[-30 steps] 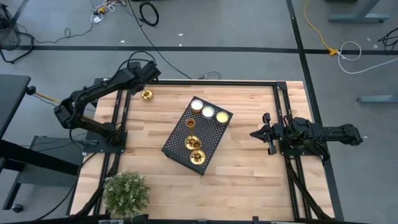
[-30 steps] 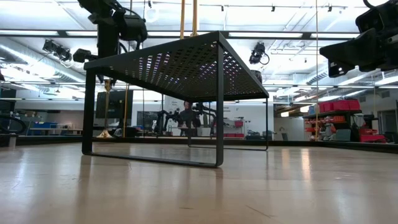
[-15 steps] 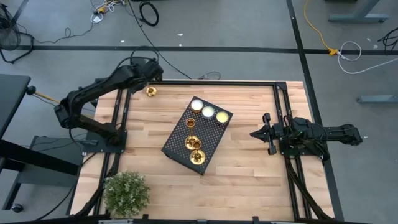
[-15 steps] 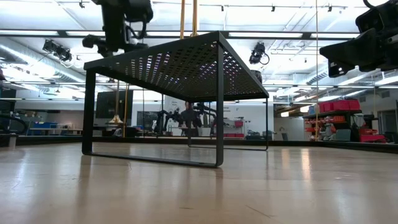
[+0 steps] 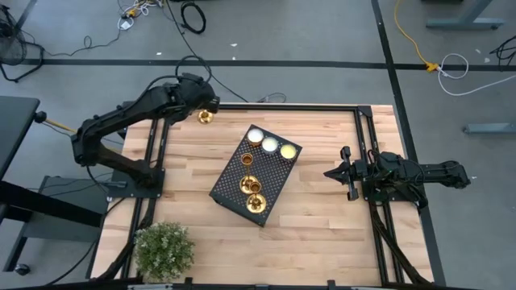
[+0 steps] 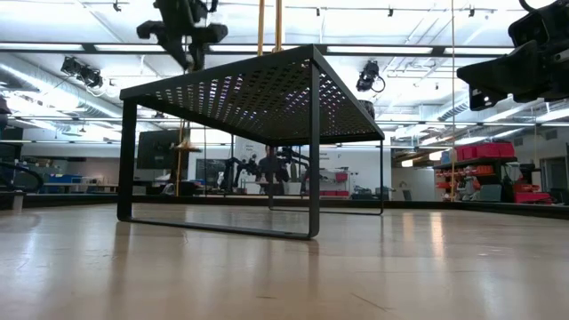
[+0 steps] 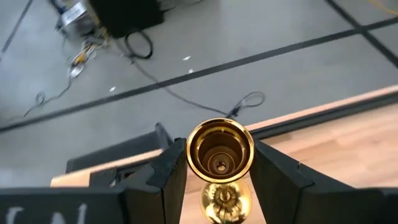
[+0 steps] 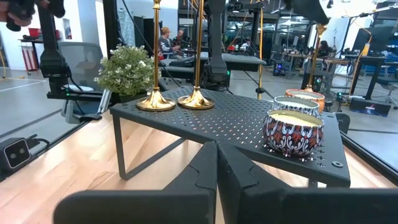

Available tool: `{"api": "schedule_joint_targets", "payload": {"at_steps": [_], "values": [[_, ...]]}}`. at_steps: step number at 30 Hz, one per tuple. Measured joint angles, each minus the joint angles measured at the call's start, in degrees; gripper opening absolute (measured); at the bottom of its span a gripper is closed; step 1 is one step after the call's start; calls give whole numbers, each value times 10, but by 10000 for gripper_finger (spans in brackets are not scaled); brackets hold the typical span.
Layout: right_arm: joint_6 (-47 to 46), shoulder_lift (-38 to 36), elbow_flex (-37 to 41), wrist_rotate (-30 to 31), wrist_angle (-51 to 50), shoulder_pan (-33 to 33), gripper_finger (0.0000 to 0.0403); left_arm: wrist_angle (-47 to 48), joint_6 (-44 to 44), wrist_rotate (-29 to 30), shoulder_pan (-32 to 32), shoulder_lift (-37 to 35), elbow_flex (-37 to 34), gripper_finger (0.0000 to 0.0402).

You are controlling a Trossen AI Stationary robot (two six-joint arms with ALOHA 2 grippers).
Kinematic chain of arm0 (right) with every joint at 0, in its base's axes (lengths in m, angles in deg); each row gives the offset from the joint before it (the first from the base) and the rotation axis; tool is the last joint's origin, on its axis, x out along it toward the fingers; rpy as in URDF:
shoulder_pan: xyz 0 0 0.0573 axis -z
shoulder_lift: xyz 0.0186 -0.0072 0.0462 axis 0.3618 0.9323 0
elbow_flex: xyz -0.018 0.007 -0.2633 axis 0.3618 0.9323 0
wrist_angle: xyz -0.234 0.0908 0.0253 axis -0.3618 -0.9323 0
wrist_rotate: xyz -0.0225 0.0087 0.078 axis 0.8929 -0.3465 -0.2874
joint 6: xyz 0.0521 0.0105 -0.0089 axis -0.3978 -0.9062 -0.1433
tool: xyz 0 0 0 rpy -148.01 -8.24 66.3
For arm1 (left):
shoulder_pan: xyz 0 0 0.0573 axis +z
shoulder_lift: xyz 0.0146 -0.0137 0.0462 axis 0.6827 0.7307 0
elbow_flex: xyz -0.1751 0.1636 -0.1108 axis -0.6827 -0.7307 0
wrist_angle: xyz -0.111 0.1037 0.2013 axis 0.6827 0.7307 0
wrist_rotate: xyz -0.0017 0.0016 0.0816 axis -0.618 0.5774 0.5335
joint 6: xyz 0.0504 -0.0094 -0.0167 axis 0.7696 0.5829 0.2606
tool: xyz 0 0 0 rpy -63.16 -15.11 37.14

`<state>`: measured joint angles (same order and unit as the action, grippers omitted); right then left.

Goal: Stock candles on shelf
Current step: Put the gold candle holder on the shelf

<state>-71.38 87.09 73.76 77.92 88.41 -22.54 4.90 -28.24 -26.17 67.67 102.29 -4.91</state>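
Note:
The black perforated shelf (image 5: 266, 173) stands mid-table. Two tall gold candlesticks (image 8: 155, 99) (image 8: 196, 96) stand by their round bases on its near end; they also show in the high view (image 5: 251, 193). My left gripper (image 5: 203, 109) is at the table's far left edge, shut on a third gold candlestick (image 7: 220, 149). In the low view this candlestick's stem (image 6: 184, 133) hangs below my left gripper (image 6: 187, 27). My right gripper (image 5: 339, 171) waits at the table's right side, shut and empty (image 8: 216, 163). My left gripper pinches the candlestick's top cup (image 7: 191, 155) between its two fingers (image 7: 171, 171), one on each side of the rim. The fingers slant, pointing forward and down. The candlestick hangs upright below them, its base (image 7: 227, 202) clear of the table.
Three round cream candle tins (image 5: 270, 145) sit on the shelf's far end. A bushy green plant (image 5: 164, 250) stands at the near left corner. Black frame rails (image 5: 157, 145) run along the table's sides. Bare wood lies between the shelf and my right gripper.
My left gripper has risen and gone toward the table's right, nearer the shelf, still shut on the candlestick. The candlestick's base, near table level a second ago, now hangs well above it.

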Motion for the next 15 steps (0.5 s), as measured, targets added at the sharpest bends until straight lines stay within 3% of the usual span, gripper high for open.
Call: {"api": "schedule_joint_targets", "payload": {"at_steps": [15], "values": [[0,0,0,0,0,0,6,1,115,-7,-48,-39,39,165]]}}
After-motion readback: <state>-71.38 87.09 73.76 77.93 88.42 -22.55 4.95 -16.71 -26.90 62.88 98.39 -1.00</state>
